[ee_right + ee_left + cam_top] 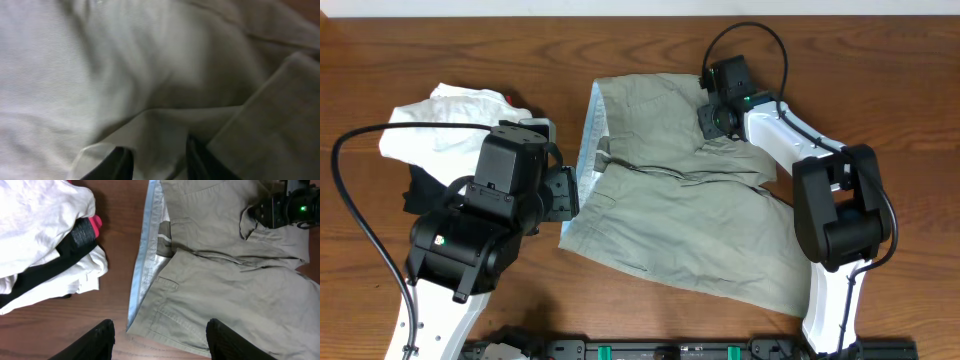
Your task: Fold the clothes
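Pile of white and black garments (440, 125) lies left. Left gripper (161, 330), fingers apart, hovers over the pale blue waistband (142, 265) of the khaki cotton shorts (690, 220) spread mid-table. Right gripper (159, 150) is closing on their upper leg fabric. First fold looks underway; next, the right must grip and move the leg fabric.

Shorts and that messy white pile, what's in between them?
Just bare wooden table, a strip between the pile and the shorts' pale blue waistband. The left wrist view shows it clearly.
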Controlling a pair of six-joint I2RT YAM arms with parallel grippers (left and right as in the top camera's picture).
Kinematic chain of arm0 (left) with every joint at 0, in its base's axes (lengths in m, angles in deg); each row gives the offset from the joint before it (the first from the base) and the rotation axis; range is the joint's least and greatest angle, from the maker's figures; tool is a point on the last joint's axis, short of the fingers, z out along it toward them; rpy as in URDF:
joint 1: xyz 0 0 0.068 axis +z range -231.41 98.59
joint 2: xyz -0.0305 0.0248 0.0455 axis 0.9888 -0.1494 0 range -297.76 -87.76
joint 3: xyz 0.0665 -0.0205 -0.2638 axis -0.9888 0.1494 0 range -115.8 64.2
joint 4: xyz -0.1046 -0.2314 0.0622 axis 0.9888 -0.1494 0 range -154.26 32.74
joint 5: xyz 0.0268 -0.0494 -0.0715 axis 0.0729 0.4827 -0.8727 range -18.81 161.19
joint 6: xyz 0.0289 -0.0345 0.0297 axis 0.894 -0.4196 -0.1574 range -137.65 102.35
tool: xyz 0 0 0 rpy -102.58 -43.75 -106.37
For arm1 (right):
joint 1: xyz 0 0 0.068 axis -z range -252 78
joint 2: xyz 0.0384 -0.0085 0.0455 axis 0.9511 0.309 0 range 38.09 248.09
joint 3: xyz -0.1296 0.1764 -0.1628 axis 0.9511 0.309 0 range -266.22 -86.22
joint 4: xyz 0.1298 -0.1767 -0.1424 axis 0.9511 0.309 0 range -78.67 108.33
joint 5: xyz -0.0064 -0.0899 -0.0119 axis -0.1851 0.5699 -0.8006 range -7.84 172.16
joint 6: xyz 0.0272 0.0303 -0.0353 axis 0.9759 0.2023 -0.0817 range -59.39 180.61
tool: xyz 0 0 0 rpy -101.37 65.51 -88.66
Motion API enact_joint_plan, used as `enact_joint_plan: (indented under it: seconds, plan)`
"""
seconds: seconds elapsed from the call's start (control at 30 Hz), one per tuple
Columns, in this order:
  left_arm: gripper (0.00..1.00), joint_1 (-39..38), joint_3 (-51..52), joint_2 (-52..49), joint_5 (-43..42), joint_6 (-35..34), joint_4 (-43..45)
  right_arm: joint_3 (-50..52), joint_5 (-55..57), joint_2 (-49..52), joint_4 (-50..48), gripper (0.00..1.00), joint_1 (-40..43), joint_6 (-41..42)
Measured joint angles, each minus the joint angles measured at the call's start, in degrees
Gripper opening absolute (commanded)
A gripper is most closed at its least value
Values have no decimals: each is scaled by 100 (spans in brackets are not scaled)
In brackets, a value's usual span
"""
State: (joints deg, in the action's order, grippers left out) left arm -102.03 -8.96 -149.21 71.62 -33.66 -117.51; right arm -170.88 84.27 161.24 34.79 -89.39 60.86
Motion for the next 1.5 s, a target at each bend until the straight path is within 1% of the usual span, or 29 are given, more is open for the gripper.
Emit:
enact_joint_plan:
  seconds: [0.07,0.17,0.33,0.4,0.53,0.6,0.83,0.93,1.03,1.17,1.33,1.43,1.5]
  plan:
    - [61,0,0,0,0,0,-2,0,109,-2,-81,19,-2,-74]
    - [61,0,0,0,0,0,0,-2,212,0,-116,1,-26,-190]
    - [61,0,0,0,0,0,-2,-234,289,0,-22,1,-190,-367]
    - [62,0,0,0,0,0,-2,-481,254,0,-17,2,-304,-758]
    - [62,0,0,0,0,0,-2,-839,116,0,-175,1,-546,-1821]
    - [62,0,0,0,0,0,-2,-879,68,0,-210,1,-702,-2496]
    - [62,0,0,0,2,0,-2,-876,-2,0,190,1,-1104,-4789]
    - [62,0,0,0,0,0,-4,-876,197,0,129,1,-1143,-5536]
    - [62,0,0,0,0,0,-4,-883,570,0,-76,1,-1141,-5952]
    - [62,0,0,0,0,0,-2,-1010,1029,0,-105,1,-1141,-6089]
    - [62,0,0,0,0,0,-2,-1451,1526,0,-304,1,-1139,-5595]
    - [62,0,0,0,0,0,-2,-1572,2247,0,-1051,1,-1152,-5578]
    - [62,2,0,0,0,0,-2,-1652,2503,-9,-1268,1,-1163,-5685]
